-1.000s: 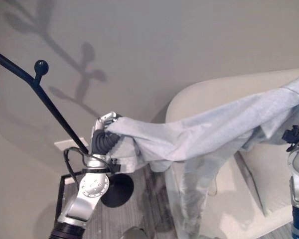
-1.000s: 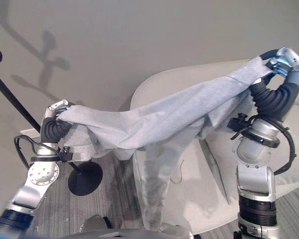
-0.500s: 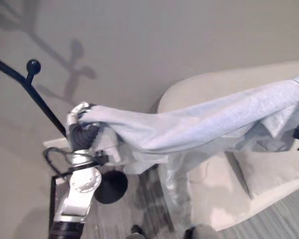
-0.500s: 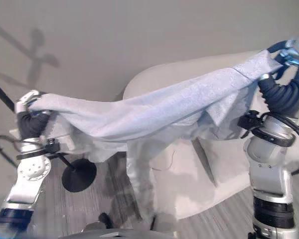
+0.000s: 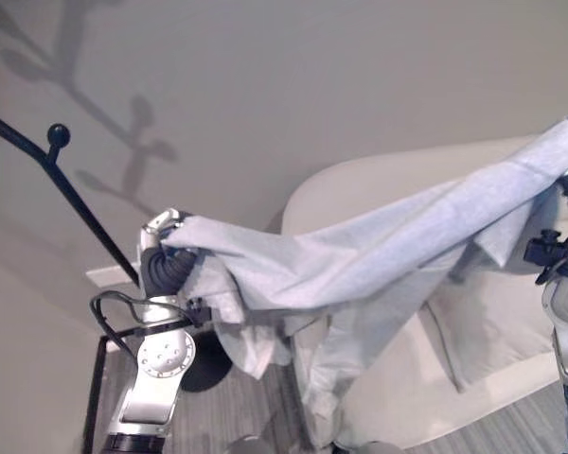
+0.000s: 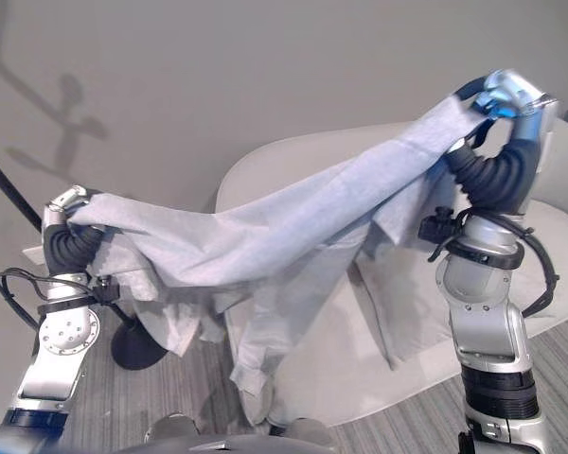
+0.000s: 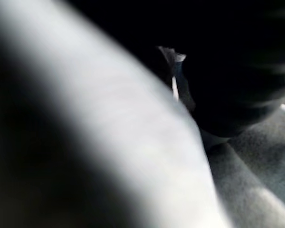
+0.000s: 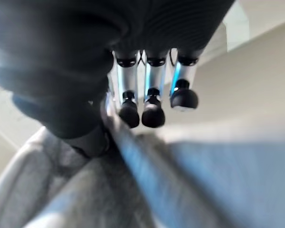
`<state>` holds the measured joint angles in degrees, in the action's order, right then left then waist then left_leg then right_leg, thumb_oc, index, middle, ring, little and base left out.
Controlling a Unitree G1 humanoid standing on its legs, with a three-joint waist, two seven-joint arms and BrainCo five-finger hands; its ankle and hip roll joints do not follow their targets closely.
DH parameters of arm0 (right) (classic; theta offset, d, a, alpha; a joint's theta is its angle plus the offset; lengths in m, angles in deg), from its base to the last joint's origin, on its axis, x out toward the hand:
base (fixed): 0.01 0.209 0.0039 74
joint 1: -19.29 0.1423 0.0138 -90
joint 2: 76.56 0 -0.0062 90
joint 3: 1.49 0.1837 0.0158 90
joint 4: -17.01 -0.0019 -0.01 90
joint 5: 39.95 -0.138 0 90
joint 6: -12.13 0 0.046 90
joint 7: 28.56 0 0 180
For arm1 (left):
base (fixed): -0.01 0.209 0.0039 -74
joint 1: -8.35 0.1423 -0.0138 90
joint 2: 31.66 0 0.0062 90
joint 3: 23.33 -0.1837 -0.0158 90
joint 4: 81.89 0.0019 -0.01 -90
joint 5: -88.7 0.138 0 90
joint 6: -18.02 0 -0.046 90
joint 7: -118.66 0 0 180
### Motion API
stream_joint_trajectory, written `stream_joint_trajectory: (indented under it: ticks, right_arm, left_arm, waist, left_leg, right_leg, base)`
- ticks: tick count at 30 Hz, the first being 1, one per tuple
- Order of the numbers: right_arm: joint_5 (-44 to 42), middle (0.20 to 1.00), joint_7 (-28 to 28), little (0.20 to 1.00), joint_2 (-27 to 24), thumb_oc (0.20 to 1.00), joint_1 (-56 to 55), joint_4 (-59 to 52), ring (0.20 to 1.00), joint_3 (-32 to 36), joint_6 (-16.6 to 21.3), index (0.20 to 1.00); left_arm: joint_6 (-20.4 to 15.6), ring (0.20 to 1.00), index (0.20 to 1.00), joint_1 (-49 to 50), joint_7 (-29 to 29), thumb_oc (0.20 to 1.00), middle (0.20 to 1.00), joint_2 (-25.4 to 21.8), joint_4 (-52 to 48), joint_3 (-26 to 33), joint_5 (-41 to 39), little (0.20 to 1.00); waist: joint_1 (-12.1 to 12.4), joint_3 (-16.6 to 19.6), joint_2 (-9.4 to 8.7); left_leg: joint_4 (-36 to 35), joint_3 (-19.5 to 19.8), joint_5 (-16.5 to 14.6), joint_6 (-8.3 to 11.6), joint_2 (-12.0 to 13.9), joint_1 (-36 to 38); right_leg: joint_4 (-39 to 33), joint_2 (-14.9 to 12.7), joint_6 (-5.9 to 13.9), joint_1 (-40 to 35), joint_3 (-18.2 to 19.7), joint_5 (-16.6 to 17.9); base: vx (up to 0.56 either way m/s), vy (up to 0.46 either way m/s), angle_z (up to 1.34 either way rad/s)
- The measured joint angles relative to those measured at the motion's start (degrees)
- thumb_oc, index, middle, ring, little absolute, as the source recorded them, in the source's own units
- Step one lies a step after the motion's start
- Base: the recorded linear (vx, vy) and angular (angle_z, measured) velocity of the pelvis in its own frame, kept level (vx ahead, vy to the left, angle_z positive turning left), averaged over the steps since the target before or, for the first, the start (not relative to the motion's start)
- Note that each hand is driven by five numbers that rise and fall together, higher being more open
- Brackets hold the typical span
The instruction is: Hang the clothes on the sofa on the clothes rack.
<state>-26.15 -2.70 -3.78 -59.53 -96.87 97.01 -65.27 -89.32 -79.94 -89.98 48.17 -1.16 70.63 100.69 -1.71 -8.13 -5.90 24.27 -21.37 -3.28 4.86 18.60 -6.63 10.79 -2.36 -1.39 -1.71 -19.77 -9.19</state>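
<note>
Left eye: my left hand [image 5: 164, 234] grips one end of the grey garment [image 5: 379, 274], nearer the rack [image 5: 71, 194] than before. Right eye: my right hand [image 6: 507, 95], raised higher now, clenches the other end above the sofa [image 6: 379, 359]. Left wrist: cloth close up. Right wrist: fingers [image 8: 153, 110] curled on fabric.

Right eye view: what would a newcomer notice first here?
A grey garment is stretched in the air between the two raised hands, the left hand gripping one end and the right hand the other. Behind it stands a cream sofa; the black clothes rack rises at the left.
</note>
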Motion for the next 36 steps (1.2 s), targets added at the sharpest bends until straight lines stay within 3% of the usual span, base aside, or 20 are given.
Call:
stream_joint_trajectory:
  ticks: [4,8,12,15,17,19,21,22,23,24,25,26,27,28,29,30,31,32,35,36]
  right_arm:
    - [-0.1,0.2,-1.5,0.2,0.6,0.2,0.5,0.3,0.2,-3.7,0.2,0.2]
    - [2.3,0.2,-1.4,0.2,1.0,0.2,2.7,1.6,0.2,-6.9,-0.2,0.2]
    - [5.4,0.2,-0.6,0.2,-0.3,0.2,4.2,-0.1,0.2,-6.4,0.0,0.2]
    - [7.9,0.2,-0.4,0.2,1.8,0.2,3.9,-0.2,0.2,-7.0,-1.1,0.2]
    - [8.8,0.2,-0.2,0.2,3.2,0.2,5.7,0.0,0.2,-7.2,-1.9,0.2]
    - [9.0,0.2,-0.1,0.2,5.8,0.2,10.5,0.1,0.2,-9.6,-3.3,0.2]
    - [11.2,0.2,0.9,0.2,6.1,0.2,16.0,0.1,0.2,-11.8,-4.0,0.2]
    - [11.2,0.2,1.3,0.2,5.9,0.2,17.8,0.2,0.2,-12.3,-4.9,0.2]
    - [11.2,0.2,1.4,0.2,4.8,0.2,19.6,0.8,0.2,-12.9,-5.6,0.2]
    - [11.6,0.2,2.0,0.2,4.8,0.2,19.4,0.8,0.2,-13.4,-5.7,0.2]
    - [12.3,0.2,2.2,0.2,4.2,0.2,19.5,0.7,0.2,-13.5,-5.8,0.2]
    - [13.4,0.2,2.9,0.2,2.6,0.2,19.5,0.0,0.2,-13.1,-5.9,0.2]
    - [13.7,0.2,3.1,0.2,2.6,0.2,20.6,0.0,0.2,-12.5,-6.0,0.2]
    - [15.2,0.2,3.6,0.2,2.5,0.2,26.2,3.8,0.2,-12.4,-6.3,0.2]
    - [15.6,0.2,4.1,0.2,2.4,0.2,28.2,5.9,0.2,-13.0,-6.6,0.2]
    - [15.6,0.2,4.5,0.2,-0.1,0.2,31.8,8.6,0.2,-14.2,-8.0,0.2]
    - [15.7,0.2,5.4,0.2,-0.3,0.2,31.8,9.2,0.2,-14.1,-8.2,0.2]
    - [16.2,0.2,6.1,0.2,-2.3,0.2,32.1,9.9,0.2,-14.9,-8.4,0.2]
    - [16.9,0.2,7.5,0.2,-7.0,0.2,40.0,14.8,0.2,-16.3,-8.6,0.2]
    - [16.8,0.2,7.7,0.2,-7.1,0.2,44.6,20.3,0.2,-17.3,-9.5,0.2]
  left_arm:
    - [0.2,0.2,0.2,-2.1,-3.6,0.2,0.2,-1.0,0.2,1.0,3.6,0.2]
    - [0.4,0.2,0.2,-7.0,-8.3,0.2,0.2,-1.6,1.2,1.3,6.8,0.2]
    - [0.0,0.2,0.2,-8.3,-9.6,0.2,0.2,-1.7,0.1,1.4,7.3,0.2]
    - [0.4,0.2,0.2,-10.0,-9.9,0.2,0.2,-3.4,1.5,-0.9,7.3,0.2]
    - [0.5,0.2,0.2,-11.7,-9.9,0.2,0.2,-4.5,1.5,-1.1,7.2,0.2]
    - [0.7,0.2,0.2,-14.8,-9.9,0.2,0.2,-7.1,2.1,-1.3,7.2,0.2]
    - [1.7,0.2,0.2,-16.2,-10.3,0.2,0.2,-8.0,1.9,-1.3,7.3,0.2]
    - [1.8,0.2,0.2,-16.6,-10.7,0.2,0.2,-8.0,1.6,-0.9,7.4,0.2]
    - [1.8,0.2,0.2,-16.7,-11.0,0.2,0.2,-7.4,1.2,-0.8,7.6,0.2]
    - [1.7,0.2,0.2,-16.3,-11.2,0.2,0.2,-7.9,0.5,-0.2,8.2,0.2]
    - [1.6,0.2,0.2,-16.1,-11.6,0.2,0.2,-8.0,-0.2,0.7,8.9,0.2]
    - [1.6,0.2,0.2,-16.6,-12.2,0.2,0.2,-9.7,-1.7,2.1,9.6,0.2]
    - [1.7,0.2,0.2,-17.9,-12.6,0.2,0.2,-11.6,-2.1,2.6,9.6,0.2]
    - [1.9,0.2,0.2,-20.6,-14.8,0.2,0.2,-12.2,-0.2,3.3,11.1,0.2]
    - [2.5,0.2,0.2,-21.5,-15.1,0.2,0.2,-12.3,0.6,3.0,11.8,0.2]
    - [2.4,0.2,0.2,-24.9,-16.2,0.2,0.2,-14.3,2.9,2.9,13.2,0.2]
    - [2.3,0.2,0.2,-27.6,-16.5,0.2,0.2,-15.6,5.0,2.8,13.9,0.2]
    - [3.4,0.2,0.2,-30.8,-18.4,0.2,0.2,-15.8,8.3,1.9,14.0,0.2]
    - [6.0,0.2,0.2,-32.9,-20.3,0.2,0.2,-19.2,12.7,-0.9,16.8,0.2]
    - [7.4,0.2,0.2,-35.7,-20.2,0.2,0.2,-20.8,15.8,-2.7,18.4,0.2]
  waist:
    - [0.9,0.4,0.27]
    - [2.2,0.1,1.82]
    - [2.2,1.5,5.1]
    - [4.4,2.3,1.88]
    - [5.4,2.2,0.63]
    - [6.5,1.8,-0.51]
    - [6.6,1.3,0.01]
    - [6.0,0.7,-0.03]
    - [5.3,0.7,2.5]
    - [5.3,0.6,2.13]
    - [5.7,0.3,3.01]
    - [4.8,1.3,1.16]
    - [3.7,2.1,-2.43]
    - [3.1,1.3,-1.51]
    - [3.3,2.1,0.19]
    - [3.1,2.5,2.64]
    - [2.9,1.4,0.43]
    - [0.5,1.9,-0.29]
    - [0.0,2.6,1.03]
    - [-1.1,3.9,-1.23]
  left_leg:
    - [-15.1,1.7,1.6,0.7,0.0,0.7]
    - [-20.3,5.0,5.5,2.04,2.6,0.6]
    - [-19.0,4.7,7.5,1.3,1.7,1.9]
    - [-15.3,3.0,6.0,0.08,-4.5,1.3]
    - [-13.4,2.6,4.4,-1.13,-6.4,-0.2]
    - [-11.0,1.7,2.2,-2.6,-7.9,-1.4]
    - [-10.7,0.5,1.8,-3.45,-10.2,-1.6]
    - [-6.5,-1.1,-0.3,-5.96,-11.1,-2.1]
    - [-2.9,-2.5,-3.8,-7.73,-10.5,-1.5]
    - [-3.8,-3.4,-4.2,-7.04,-11.2,-0.7]
    - [-5.2,-3.7,-3.9,-6.35,-11.3,-0.5]
    - [-13.0,-3.2,-4.0,-2.1,-13.5,-0.2]
    - [-10.6,-4.0,-4.4,-2.71,-15.4,-0.6]
    - [6.1,-4.7,-7.8,-4.48,-12.7,-1.9]
    - [7.7,-3.9,-9.6,-4.39,-11.9,0.7]
    - [-0.8,-1.3,-15.6,-7.73,-12.9,8.2]
    - [-2.2,0.1,-13.0,-7.84,-15.7,9.2]
    - [-4.9,3.0,-11.2,-7.24,-16.2,9.1]
    - [-15.7,4.4,-8.7,-4.33,-18.0,8.9]
    - [-13.6,3.0,-7.9,-7.12,-18.8,8.3]
  right_leg:
    - [0.3,0.7,-0.52,1.0,0.6,0.1]
    - [1.9,1.0,-0.44,0.3,-0.2,-0.5]
    - [4.1,-1.2,3.47,-1.9,-1.3,-3.4]
    - [5.9,-9.9,7.19,-3.6,-4.8,-3.2]
    - [6.4,-12.8,9.19,-3.4,-7.7,-1.4]
    - [10.0,-16.6,9.24,-1.7,-12.2,-0.9]
    - [15.3,-21.6,8.65,0.5,-16.2,0.2]
    - [17.9,-24.9,8.58,0.8,-19.0,0.5]
    - [20.6,-25.7,8.82,0.8,-18.7,0.5]
    - [20.0,-26.4,8.63,1.1,-18.1,0.7]
    - [20.6,-25.4,9.05,1.3,-17.6,0.1]
    - [19.8,-21.9,9.45,1.3,-17.3,-2.3]
    - [16.2,-22.0,9.35,1.5,-17.3,-5.2]
    - [13.3,-18.6,7.86,2.1,-15.0,-3.3]
    - [12.1,-16.4,8.2,1.4,-13.9,-3.0]
    - [16.0,-14.6,10.23,2.1,-11.6,-0.6]
    - [19.8,-16.3,10.16,3.9,-8.1,-0.8]
    - [18.0,-12.7,11.76,5.2,-0.6,-2.5]
    - [8.5,-8.4,9.33,7.5,2.2,0.1]
    - [6.0,-9.9,9.52,6.8,2.1,-0.1]
  base:
    - [0.14,0.32,0.1]
    - [0.24,0.362,0.02]
    - [0.25,0.326,0.15]
    - [0.25,0.464,0.1]
    - [0.18,0.407,0.04]
    - [0.18,0.458,-0.06]
    - [0.24,0.541,-0.09]
    - [0.25,0.412,0.08]
    - [0.13,0.149,-0.11]
    - [0.07,0.082,-0.25]
    - [0.09,0.063,-0.15]
    - [0.09,0.043,0.1]
    - [0.1,0.028,0.18]
    - [0.08,-0.043,-0.02]
    - [0.12,-0.061,-0.33]
    - [0.16,-0.038,-0.21]
    - [0.19,0.023,0.37]
    - [0.16,0.043,0.8]
    - [0.15,-0.008,0.82]
    - [0.12,-0.069,0.95]
